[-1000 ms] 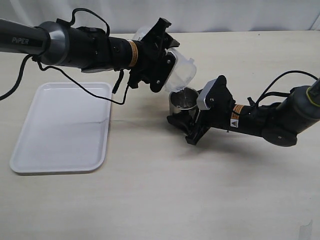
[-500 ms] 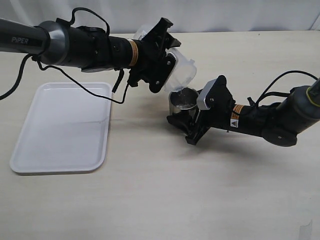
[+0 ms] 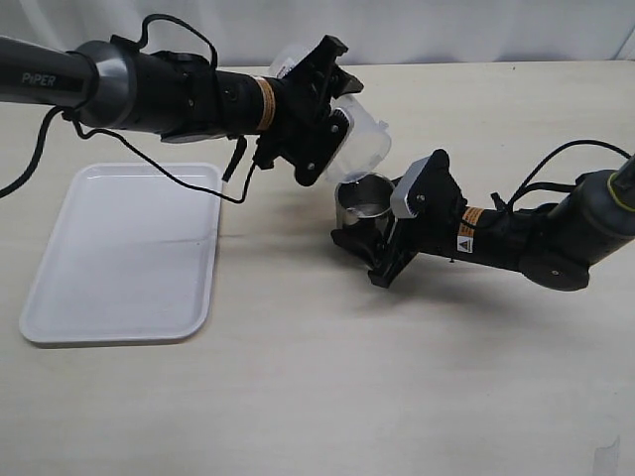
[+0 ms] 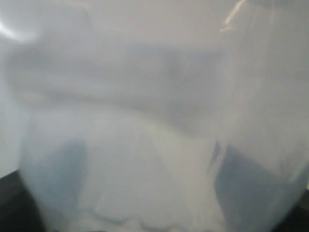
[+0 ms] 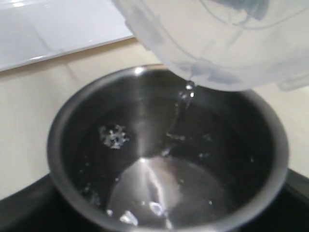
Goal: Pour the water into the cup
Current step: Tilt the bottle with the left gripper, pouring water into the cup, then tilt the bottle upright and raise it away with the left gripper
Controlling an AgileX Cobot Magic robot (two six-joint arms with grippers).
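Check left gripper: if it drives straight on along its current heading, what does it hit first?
The left gripper, shut on the tilted beaker, points down and to the right in the exterior view. The beaker's lip would likely meet the rim of the cup first, just below it, though depth is unclear.

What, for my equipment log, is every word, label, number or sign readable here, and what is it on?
"PiPER": left arm's grey link.
Orange band on the left arm's wrist: print too small to read.
Orange label and warning-triangle sticker on the right arm: too small to read.
Both wrist views: no text.
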